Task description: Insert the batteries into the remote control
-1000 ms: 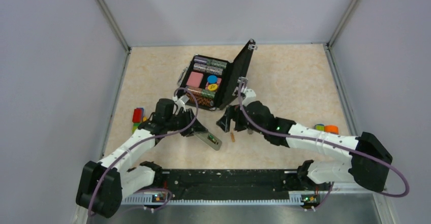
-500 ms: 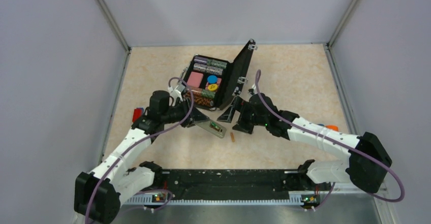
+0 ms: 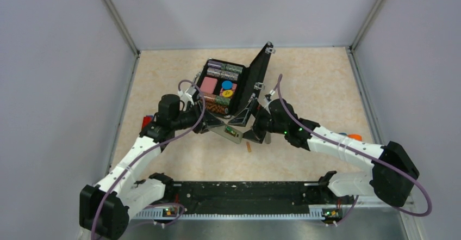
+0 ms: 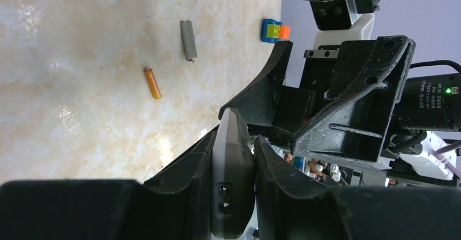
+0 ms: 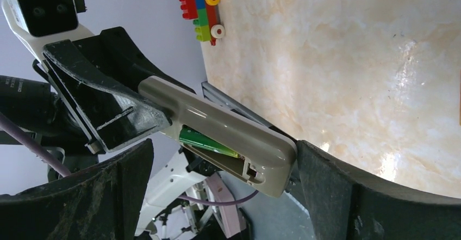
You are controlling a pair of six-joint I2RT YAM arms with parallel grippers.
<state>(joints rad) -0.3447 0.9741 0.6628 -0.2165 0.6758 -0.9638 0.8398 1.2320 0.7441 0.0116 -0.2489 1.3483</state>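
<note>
My left gripper [image 3: 216, 127] is shut on the remote control [image 3: 231, 133] and holds it above the table, grey back showing. In the left wrist view the remote [image 4: 232, 180] is clamped edge-on between the fingers [image 4: 187, 164]. Its battery bay is open and the green battery [image 5: 209, 140] lies inside the remote [image 5: 217, 117]. My right gripper [image 3: 248, 124] is open, its fingers either side of the remote's free end [image 5: 223, 161]. The orange-brown battery [image 3: 249, 147] lies on the table below them and shows in the left wrist view [image 4: 153, 83].
The open black case [image 3: 255, 79] with rolls of poker chips stands just behind both grippers. A grey battery cover [image 4: 188, 40] lies on the table. The multicoloured block toy [image 5: 201, 8] sits by the left wall. Small coloured objects [image 3: 350, 137] lie at right.
My left gripper has carried the remote up, towards the case. My right gripper has swung in and now has its open fingers round the remote's end.
</note>
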